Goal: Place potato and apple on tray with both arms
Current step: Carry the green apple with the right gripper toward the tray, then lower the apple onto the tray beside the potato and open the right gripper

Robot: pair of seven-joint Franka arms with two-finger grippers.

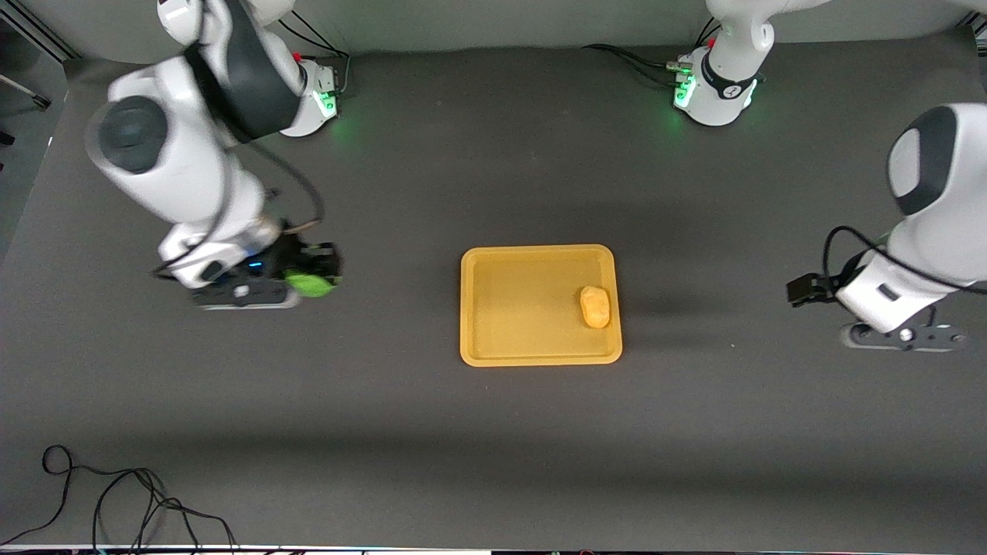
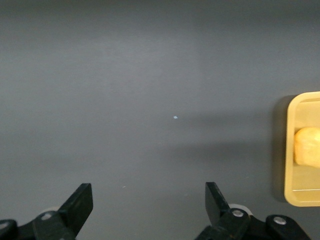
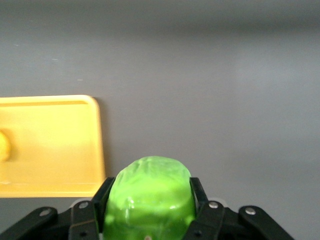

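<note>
Front view: potato [image 1: 594, 306] already on tray [image 1: 493, 339]; right gripper [image 1: 312, 279] jaws clamped on apple [image 1: 311, 284], to carry over tray; left gripper [image 2: 150, 210] jaws apart, moving away over worktop [image 1: 493, 447].

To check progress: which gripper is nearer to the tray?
Right. The right gripper, holding the apple, is beside the tray; the open left gripper is farther off, moving away.

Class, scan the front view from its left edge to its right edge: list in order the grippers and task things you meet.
Right gripper shut on the apple → tray → potato lying in the tray → left gripper, open and holding nothing.
</note>
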